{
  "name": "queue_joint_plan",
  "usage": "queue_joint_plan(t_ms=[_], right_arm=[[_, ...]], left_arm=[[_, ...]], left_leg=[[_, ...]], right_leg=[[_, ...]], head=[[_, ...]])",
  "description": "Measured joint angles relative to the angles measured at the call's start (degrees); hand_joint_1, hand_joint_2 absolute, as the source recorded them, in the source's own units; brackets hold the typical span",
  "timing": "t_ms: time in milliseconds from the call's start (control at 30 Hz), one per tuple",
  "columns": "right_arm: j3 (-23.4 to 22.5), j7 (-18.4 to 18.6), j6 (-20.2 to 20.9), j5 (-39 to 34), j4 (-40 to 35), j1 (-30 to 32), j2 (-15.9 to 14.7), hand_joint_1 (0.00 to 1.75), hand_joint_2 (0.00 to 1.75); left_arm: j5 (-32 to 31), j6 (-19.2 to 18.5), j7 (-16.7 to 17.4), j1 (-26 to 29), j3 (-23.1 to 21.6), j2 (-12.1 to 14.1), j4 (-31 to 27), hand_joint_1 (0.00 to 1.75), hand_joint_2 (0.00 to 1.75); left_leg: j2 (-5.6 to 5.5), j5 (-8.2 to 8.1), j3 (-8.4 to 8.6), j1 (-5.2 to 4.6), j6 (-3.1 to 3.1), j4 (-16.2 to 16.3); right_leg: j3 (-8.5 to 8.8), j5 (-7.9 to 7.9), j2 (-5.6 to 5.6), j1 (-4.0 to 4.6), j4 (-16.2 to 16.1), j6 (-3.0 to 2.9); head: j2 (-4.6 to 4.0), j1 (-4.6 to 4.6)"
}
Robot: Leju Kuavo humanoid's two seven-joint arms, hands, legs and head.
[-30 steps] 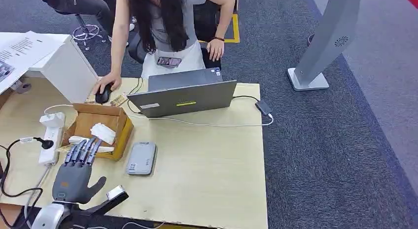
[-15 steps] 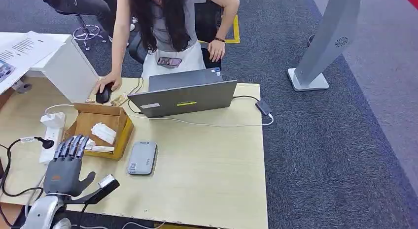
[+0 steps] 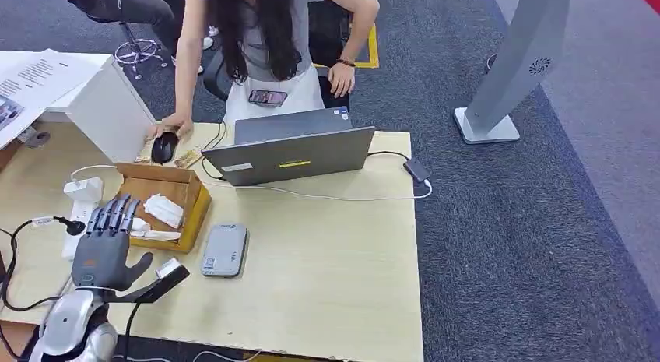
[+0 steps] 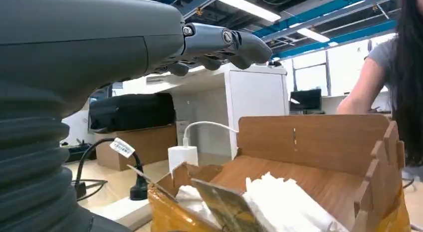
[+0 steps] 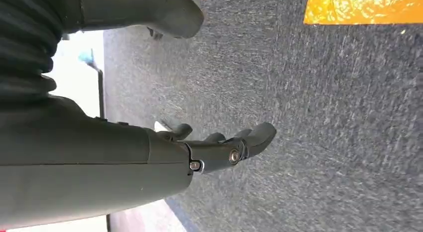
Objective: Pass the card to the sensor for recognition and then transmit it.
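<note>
A brown cardboard box (image 3: pixel 153 173) stands on the table's left side with white pieces (image 3: pixel 162 210) lying in it. My left hand (image 3: pixel 103 249) hovers at the box's near-left corner, fingers stretched out and apart, holding nothing. In the left wrist view the fingers (image 4: pixel 219 42) reach out above the box (image 4: pixel 309 142), over a dull card (image 4: pixel 227 209) and white pieces (image 4: pixel 279 202). The flat grey sensor (image 3: pixel 224 250) lies on the table just right of the box. My right hand (image 5: pixel 219 147) hangs over dark carpet, fingers loosely bent, empty.
A person leans over the far edge, one hand (image 3: pixel 173 127) by a black mouse (image 3: pixel 164 147). A grey laptop (image 3: pixel 292 148) stands behind the box. A white power strip (image 3: pixel 82 214) with cables lies left of my hand. A white cabinet (image 3: pixel 101 105) sits far left.
My left hand has shifted left and then forward along the box's left side, still empty. The person's hand has slid back off the mouse.
</note>
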Motion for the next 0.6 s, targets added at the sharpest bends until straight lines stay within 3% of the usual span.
queue_joint_plan(t_ms=[600], right_arm=[[0.0,0.3,0.1,0.8,0.0,0.0,-0.1,0.0,1.75]], left_arm=[[0.7,-1.1,0.5,-1.1,0.0,0.0,1.1,0.0,1.75]], left_leg=[[0.01,0.0,-0.01,0.0,0.0,0.0]], right_leg=[[0.0,0.0,0.0,0.0,0.0,0.0]], head=[[0.0,0.02]])
